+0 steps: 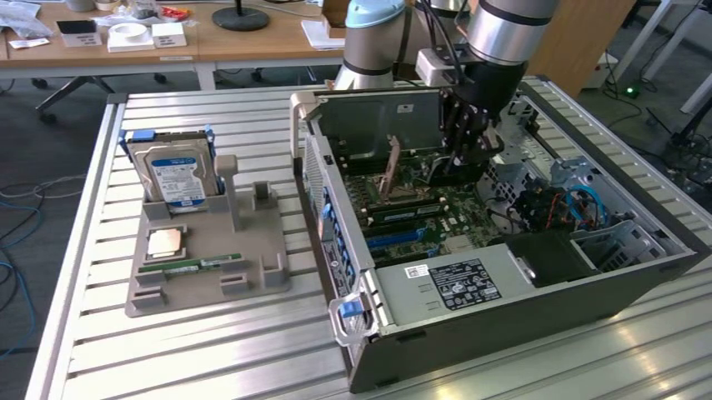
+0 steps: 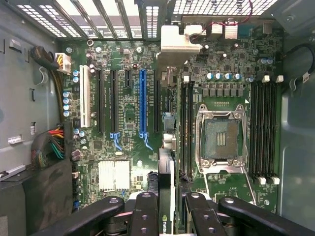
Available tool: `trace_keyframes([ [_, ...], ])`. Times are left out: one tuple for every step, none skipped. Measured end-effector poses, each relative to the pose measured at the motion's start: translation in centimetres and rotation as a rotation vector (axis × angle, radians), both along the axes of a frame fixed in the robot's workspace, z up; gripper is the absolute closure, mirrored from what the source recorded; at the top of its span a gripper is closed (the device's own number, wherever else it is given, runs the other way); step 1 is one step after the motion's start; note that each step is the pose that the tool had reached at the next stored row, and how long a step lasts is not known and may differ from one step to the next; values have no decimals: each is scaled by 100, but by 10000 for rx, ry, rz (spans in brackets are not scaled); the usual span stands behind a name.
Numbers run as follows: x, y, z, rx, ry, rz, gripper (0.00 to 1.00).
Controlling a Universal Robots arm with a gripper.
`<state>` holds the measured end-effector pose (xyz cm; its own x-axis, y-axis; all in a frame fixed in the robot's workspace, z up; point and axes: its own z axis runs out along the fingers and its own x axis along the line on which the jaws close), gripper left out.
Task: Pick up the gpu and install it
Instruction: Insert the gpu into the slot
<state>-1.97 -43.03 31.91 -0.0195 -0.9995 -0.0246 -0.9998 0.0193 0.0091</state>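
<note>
Desk [image 1: 223, 350]: slatted metal, carrying the open computer case [image 1: 534, 300] at centre right of the exterior frame.
Motherboard [image 2: 123, 177]: blue slot [image 2: 142, 101] at upper centre of the wrist frame.
My pincer [image 2: 166, 206]: clamped on the gpu [image 2: 166, 191], edge-on, inside the case.
Step, I judge: installation; seating needs alignment with a slot.
</note>
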Motion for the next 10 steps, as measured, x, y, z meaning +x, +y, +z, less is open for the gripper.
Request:
trace_keyframes([
  [0,0,-9,0,0,0,74],
  [0,0,-18,-3,1,0,74],
  [0,0,-30,-4,1,0,74],
  [0,0,-42,-3,1,0,74],
  [0,0,-55,-4,1,0,74],
  [0,0,-67,-4,1,0,74],
  [0,0,-79,-3,1,0,74],
  [0,0,-90,-4,1,0,74],
  [0,0,-98,-4,1,0,74],
  [0,0,-105,-4,2,0,74],
])
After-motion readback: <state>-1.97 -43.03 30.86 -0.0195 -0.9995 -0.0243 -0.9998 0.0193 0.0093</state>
